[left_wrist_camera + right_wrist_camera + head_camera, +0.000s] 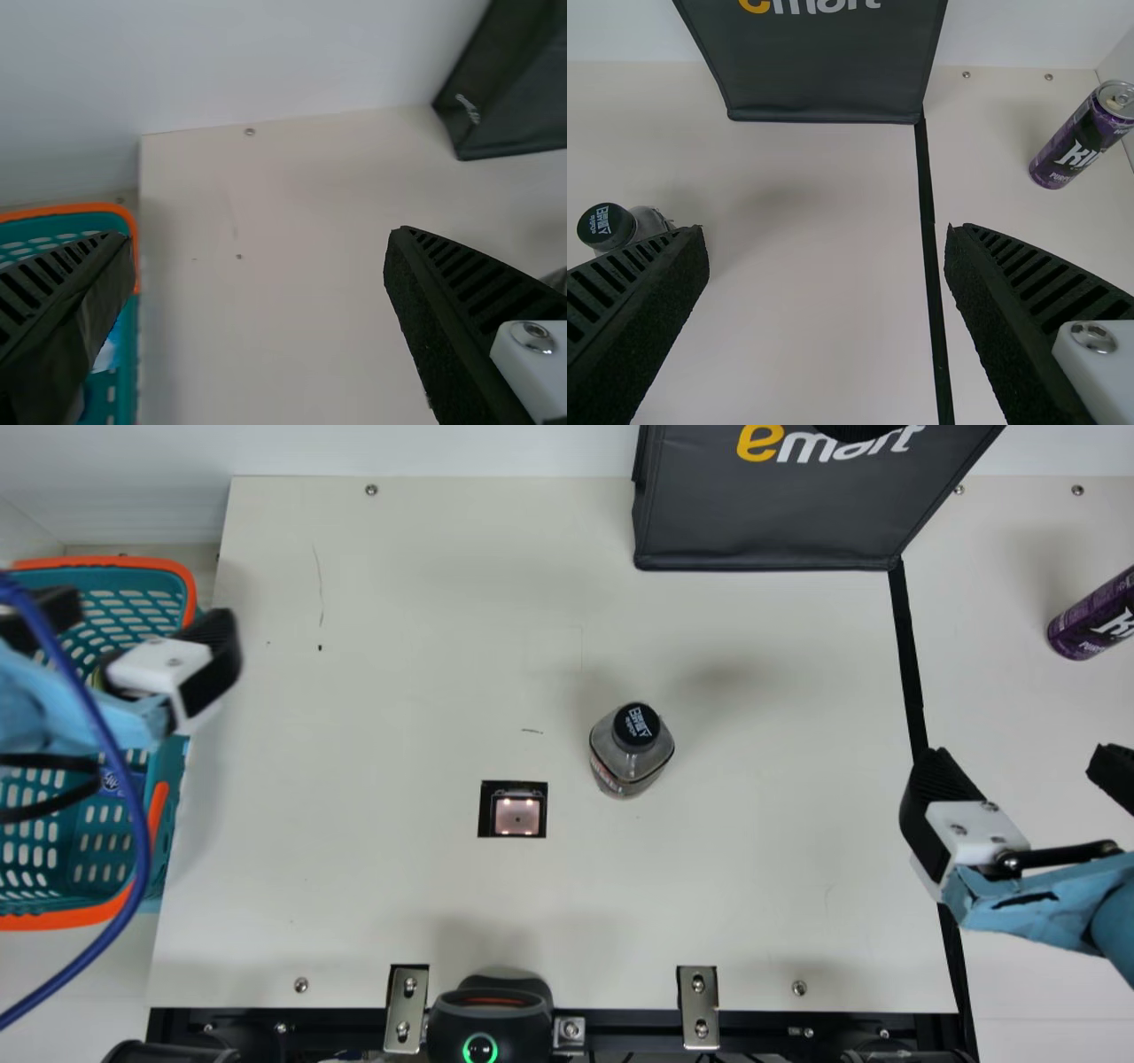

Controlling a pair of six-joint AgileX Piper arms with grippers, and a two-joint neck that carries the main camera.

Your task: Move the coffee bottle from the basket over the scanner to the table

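To my judgement, the coffee bottle (631,753) is not yet delivered, so the step in hand is to go and take it with the right gripper. To do this well, the left gripper (135,624) should rise first, straight and slowly, so that its fingers do not catch the rim of the basket (133,562). After that, it should go away from the bottle, not across it, because a narrow bottle could tip over from a small knock. The right gripper (1017,757) is needed; it should go to the bottle and grip it.

The bottle stands upright on the table (354,886), just beside the scanner (514,811), on the side toward the right arm. It is well apart from both claws and lies between them in the main view. Both claws are open, with their fingers spread wide and nothing held. The left one is over the basket, the right one near the black line. What lies in the basket is partly covered by the left arm, so perhaps other goods are there, but I cannot name them.
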